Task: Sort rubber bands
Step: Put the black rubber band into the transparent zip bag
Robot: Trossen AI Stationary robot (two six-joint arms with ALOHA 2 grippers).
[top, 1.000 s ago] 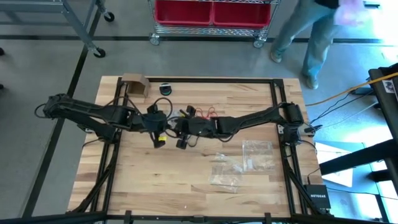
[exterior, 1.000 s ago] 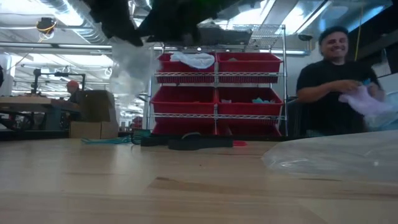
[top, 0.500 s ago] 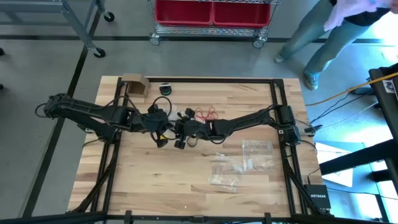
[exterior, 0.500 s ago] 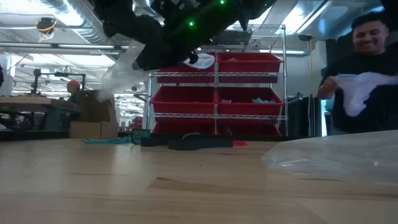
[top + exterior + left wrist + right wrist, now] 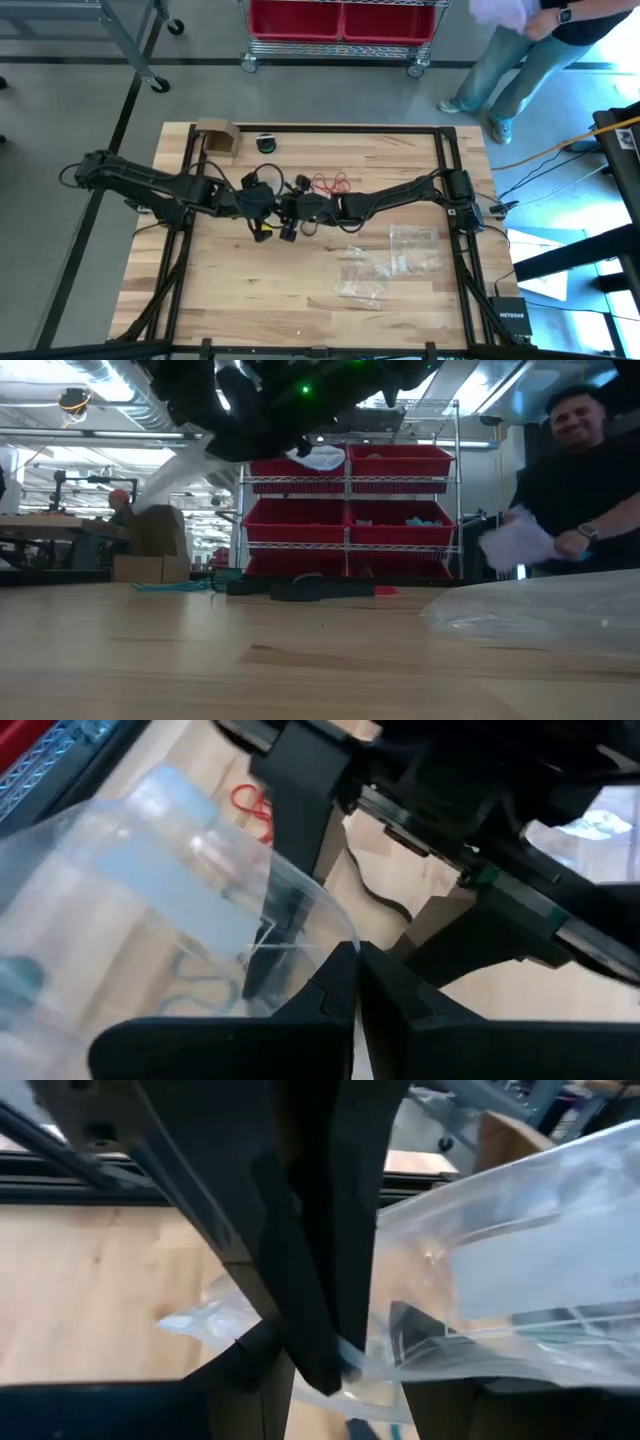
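overhead, both hands meet mid-table, left hand (image 5: 352, 982) seemingly pinching a clear bag (image 5: 150, 910) edge.

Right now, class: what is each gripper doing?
Left gripper: shut on the clear plastic bag.
Right gripper: jaws half closed, apparently pinching the same bag.
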